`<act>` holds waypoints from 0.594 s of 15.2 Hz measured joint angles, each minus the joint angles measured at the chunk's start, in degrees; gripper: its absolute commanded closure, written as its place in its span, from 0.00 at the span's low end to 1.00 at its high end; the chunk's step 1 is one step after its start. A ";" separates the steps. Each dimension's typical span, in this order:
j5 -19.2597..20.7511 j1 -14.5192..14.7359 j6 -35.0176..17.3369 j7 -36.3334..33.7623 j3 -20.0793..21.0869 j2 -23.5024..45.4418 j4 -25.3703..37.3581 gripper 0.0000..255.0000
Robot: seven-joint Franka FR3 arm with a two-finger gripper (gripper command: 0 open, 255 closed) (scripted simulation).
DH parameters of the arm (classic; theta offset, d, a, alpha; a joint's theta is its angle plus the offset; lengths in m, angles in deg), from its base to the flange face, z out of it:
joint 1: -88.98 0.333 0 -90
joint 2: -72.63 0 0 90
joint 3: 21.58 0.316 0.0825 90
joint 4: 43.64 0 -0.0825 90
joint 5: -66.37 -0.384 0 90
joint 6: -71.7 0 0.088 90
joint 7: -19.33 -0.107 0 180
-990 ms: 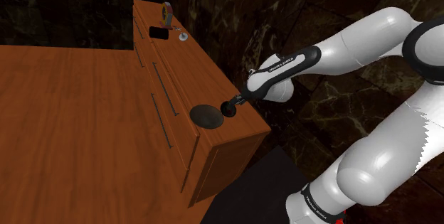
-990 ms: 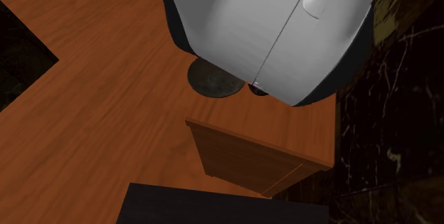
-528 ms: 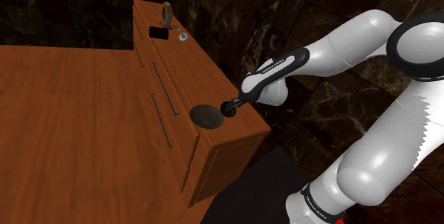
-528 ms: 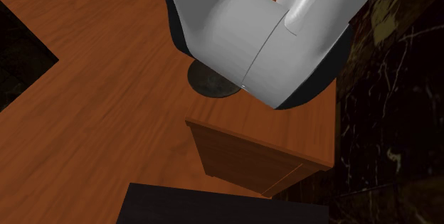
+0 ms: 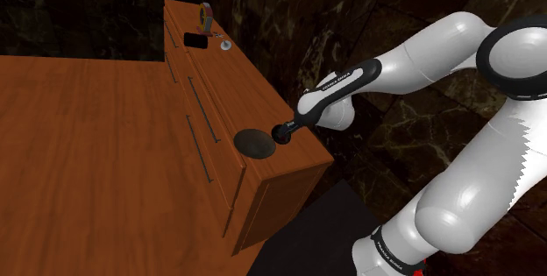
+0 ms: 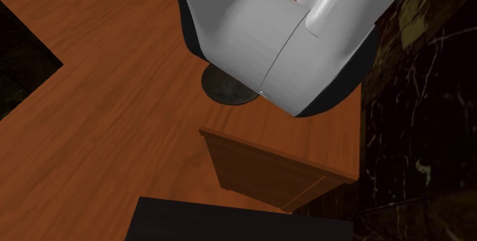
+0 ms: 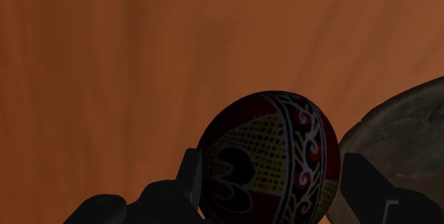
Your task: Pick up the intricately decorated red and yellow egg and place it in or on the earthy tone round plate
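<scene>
Egg [image 7: 265, 160]: red and dark shell with yellow dotted panels and a white scroll band. It sits between the fingers [image 7: 191, 180] of the claw [image 5: 283, 132], long axis roughly upright. The brown round plate [image 5: 253, 143] is just beside it, and whether they touch can't be told.

In the shoulder view, claw and plate are at frame centre, at the near end of the wooden cabinet surface [image 5: 230, 80]. The claw is just right of the plate. In the second exterior view the white arm [image 6: 290, 33] covers most of the upper middle, with the plate's rim poking out below it.

Claw state: narrow and straddling the egg. One finger is at the shell and the other has a thin sliver of gap, so I read it as not clamped yet.

Handling, as a judgement:
- The egg is likely light, rigid and smooth.
- The curved shell will tend to squirt out of flat pads if pinched off centre.
- It is possibly fragile, so use modest force.
- Best hold is across the widest belly, pads opposite each other, which is about where they sit now.

The step in hand is the grasp. After that, a short lift and a small shift over the plate. Set it down low, since a round egg may roll on a shallow plate.
</scene>
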 measured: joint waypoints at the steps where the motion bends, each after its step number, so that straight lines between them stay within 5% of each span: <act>1: 0.03 0.01 0.01 -0.03 -0.01 0.00 0.02 1.00; 9: 2.95 0.41 1.54 -2.46 -1.01 -1.82 -0.35 1.00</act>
